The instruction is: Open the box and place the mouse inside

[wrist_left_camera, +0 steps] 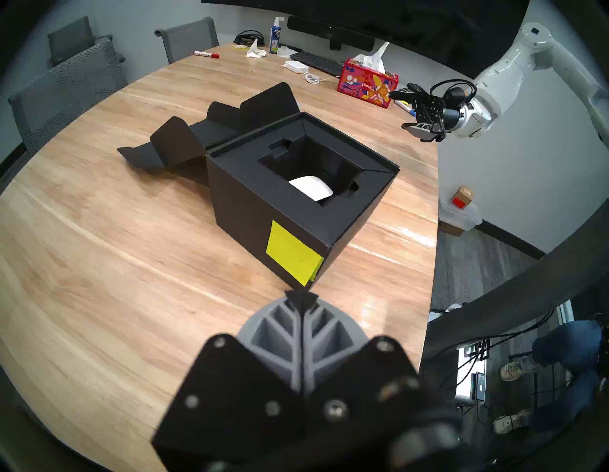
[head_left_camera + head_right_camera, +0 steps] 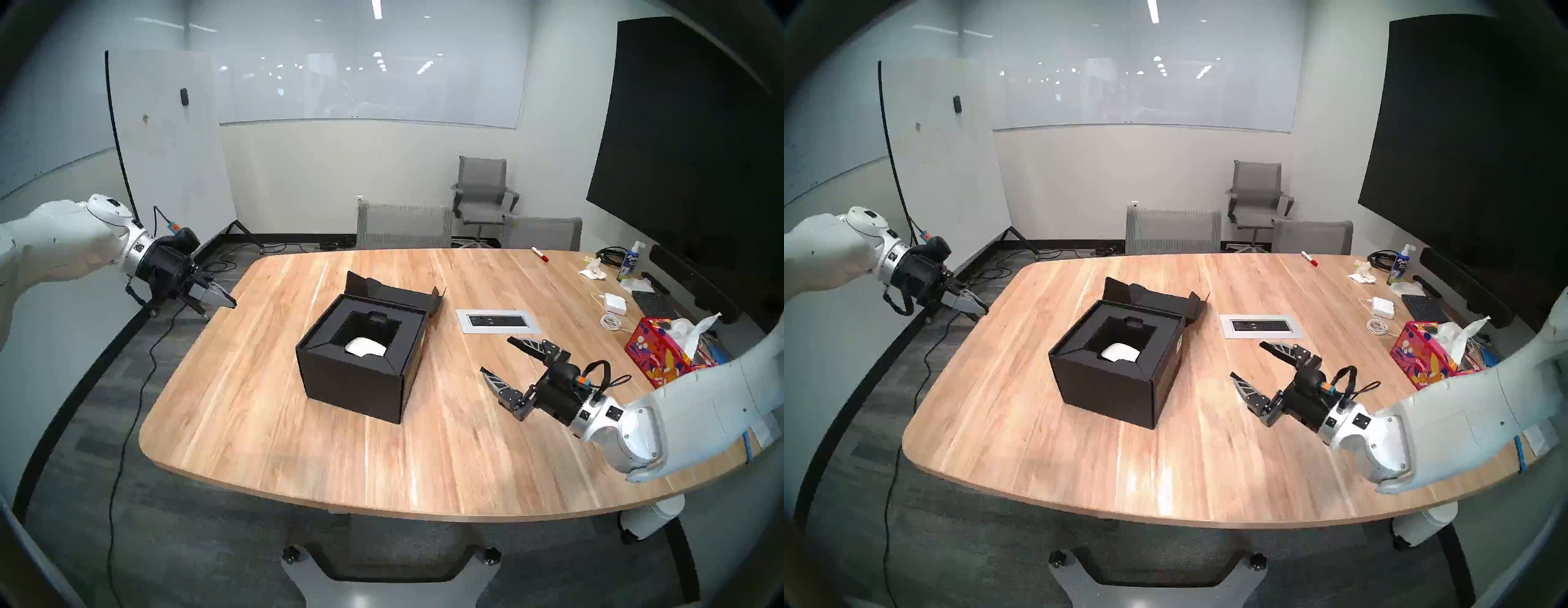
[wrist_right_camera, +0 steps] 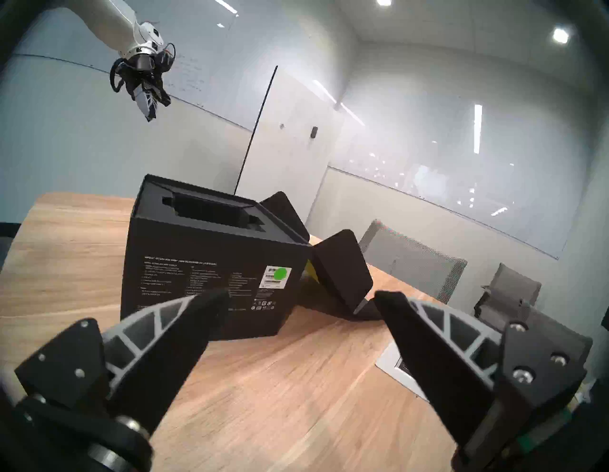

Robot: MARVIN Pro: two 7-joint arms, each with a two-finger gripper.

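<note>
The mouse [image 2: 365, 347] lies in the open box [image 2: 352, 382] on the table [image 2: 263, 424].

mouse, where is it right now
The mouse lies down in the recessed well of the open box, near the middle of the table in the head view. Both grippers are clear of it, the right gripper being nearer.

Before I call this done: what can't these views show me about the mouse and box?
- Mouse: its near edge is hidden by the insert rim in both head views; the right wrist view shows none of it.
- Box side print: too small and blurred in the right wrist view.
- Lid flap outer face: turned away, unseen.
</note>
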